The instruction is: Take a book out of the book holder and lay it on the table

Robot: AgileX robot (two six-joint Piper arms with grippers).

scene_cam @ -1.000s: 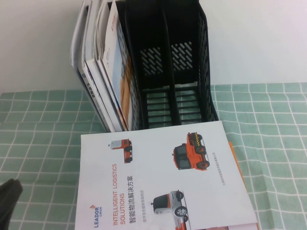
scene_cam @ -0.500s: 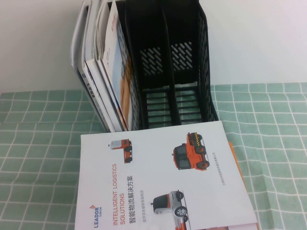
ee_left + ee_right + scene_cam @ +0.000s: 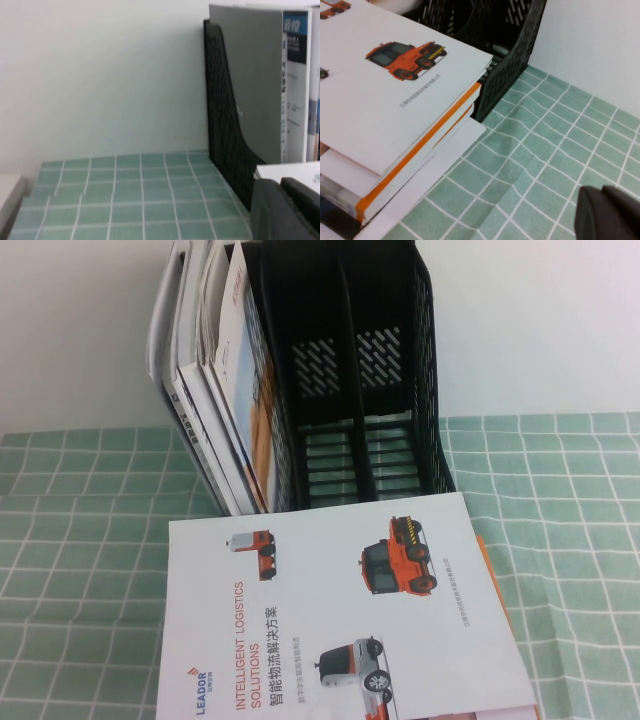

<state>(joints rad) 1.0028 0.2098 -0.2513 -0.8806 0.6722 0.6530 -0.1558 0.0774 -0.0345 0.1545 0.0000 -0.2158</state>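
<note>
I've pulled the left arm out of the high view: the dark shape that sat at the lower left edge of the frame a second ago is gone, leaving bare tabletop (image 3: 70, 640) there. That corner had already emptied half a second back.

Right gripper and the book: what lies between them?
In the right wrist view, only the bare table lies between the shut right gripper and the stack under the book. The left gripper hangs well away from the book holder.
</note>
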